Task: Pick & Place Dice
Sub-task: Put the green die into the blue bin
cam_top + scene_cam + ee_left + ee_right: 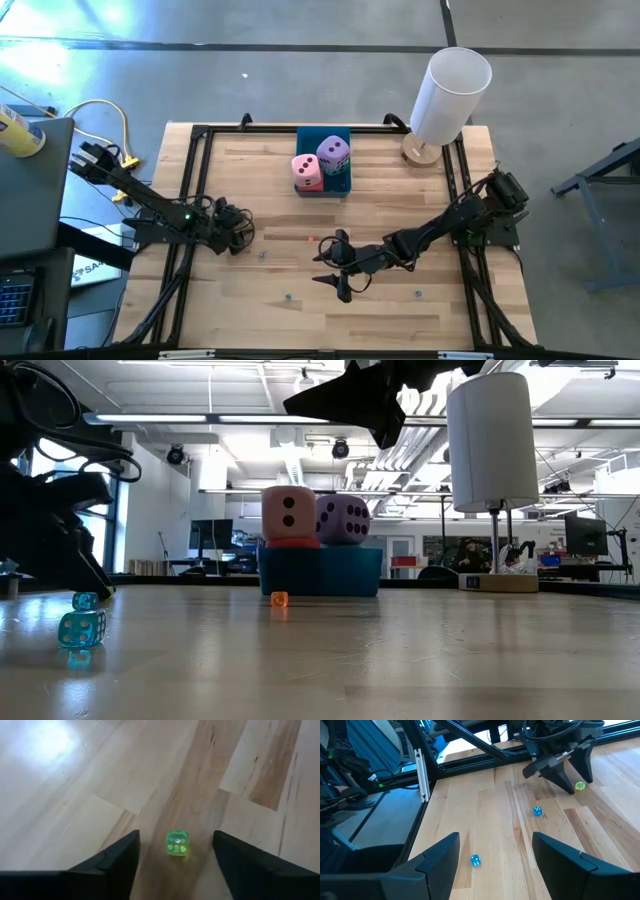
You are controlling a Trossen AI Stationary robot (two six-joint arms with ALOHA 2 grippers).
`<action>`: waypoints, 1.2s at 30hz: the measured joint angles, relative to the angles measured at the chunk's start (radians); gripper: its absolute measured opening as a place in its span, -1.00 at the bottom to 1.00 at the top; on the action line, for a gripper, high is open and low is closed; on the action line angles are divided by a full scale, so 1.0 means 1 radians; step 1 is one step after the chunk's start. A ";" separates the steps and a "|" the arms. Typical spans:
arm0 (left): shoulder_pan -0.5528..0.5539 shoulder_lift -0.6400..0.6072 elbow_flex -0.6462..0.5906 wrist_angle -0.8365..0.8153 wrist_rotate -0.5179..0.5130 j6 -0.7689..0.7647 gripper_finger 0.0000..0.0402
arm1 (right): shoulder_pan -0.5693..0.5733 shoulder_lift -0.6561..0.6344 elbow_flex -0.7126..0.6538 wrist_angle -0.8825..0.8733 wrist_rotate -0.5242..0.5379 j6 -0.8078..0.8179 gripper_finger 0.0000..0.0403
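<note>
My left gripper (238, 230) hangs low over the left side of the wooden desk (400, 310), jaws apart, straddling a small translucent green die (177, 843). The die lies flat on the boards between my fingers, touching neither, so I hold nothing yet.

It looks like hard, glossy plastic, so I judge it light, stiff and slippery. A skewed pinch could squirt it out sideways. I would take it on two opposite flat faces, low and square, with the fingertips almost on the wood.

Two small translucent blue dice (537, 811) lie near it on the left, apart from it and from each other. A small orange die (279, 599) sits nearer the middle. The large soft pink die (307, 171) and the large lilac die (334, 153) already sit in the blue rectangular tray (310, 136) at the far middle. Those look squashy and forgiving.

The black frame rail (190, 200) runs just to my left, so there is little room on that side. The way to the tray is open boards. My right gripper (335, 265) waits mid-desk, released and empty.
</note>
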 joint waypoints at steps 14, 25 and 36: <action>-0.019 0.000 0.000 -0.007 0.053 -0.027 -0.48 | 0.000 0.000 0.000 0.000 0.000 0.000 0.20; -0.020 0.000 0.000 -0.010 0.071 -0.014 -0.76 | 0.000 0.000 0.000 0.000 0.000 0.000 0.20; -0.020 -0.019 0.060 0.020 0.113 0.203 -0.75 | -0.001 0.000 0.000 0.002 0.004 0.029 0.20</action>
